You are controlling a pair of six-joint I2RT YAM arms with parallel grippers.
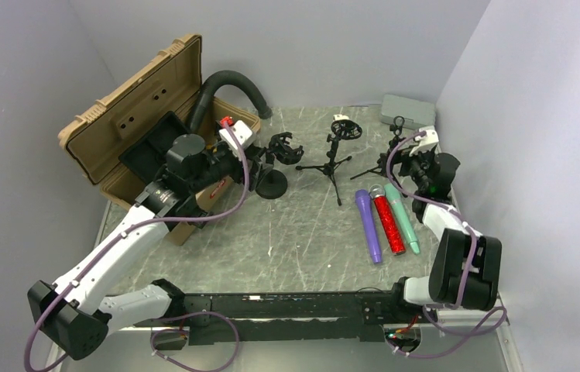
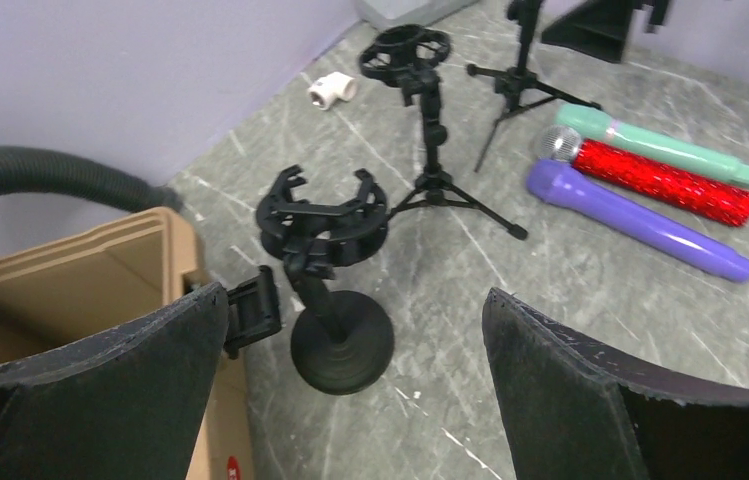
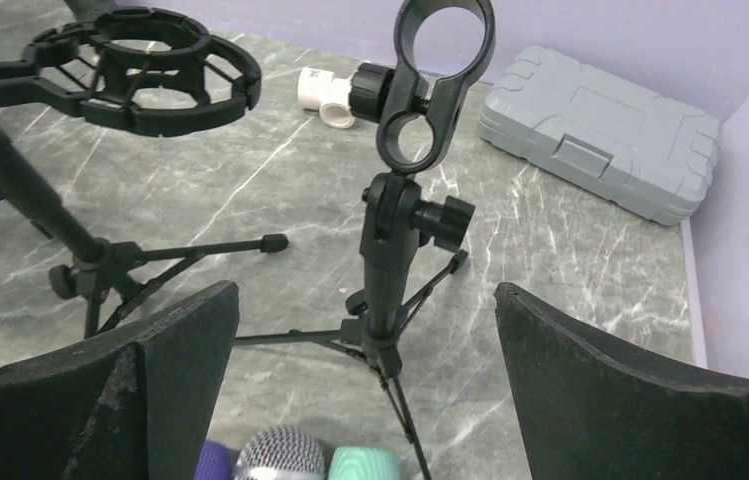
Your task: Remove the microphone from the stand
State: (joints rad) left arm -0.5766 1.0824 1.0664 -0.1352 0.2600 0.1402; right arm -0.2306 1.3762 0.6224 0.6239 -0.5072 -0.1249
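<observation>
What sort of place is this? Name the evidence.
Likely a robot test cell, not a studio: plain lilac partition walls box in a grey marbled tabletop, two white-and-black robot arms are bolted at its near edge, and three handheld microphones lie in a row.

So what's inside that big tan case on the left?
A thick black hose arches out of the tan case, one end down inside it. The left arm reaches across the opening and covers most of the inside, so the rest is hidden.

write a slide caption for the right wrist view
Open right gripper faces an empty ring-clamp tripod stand, shock-mount stand at left, grey case behind.
</observation>
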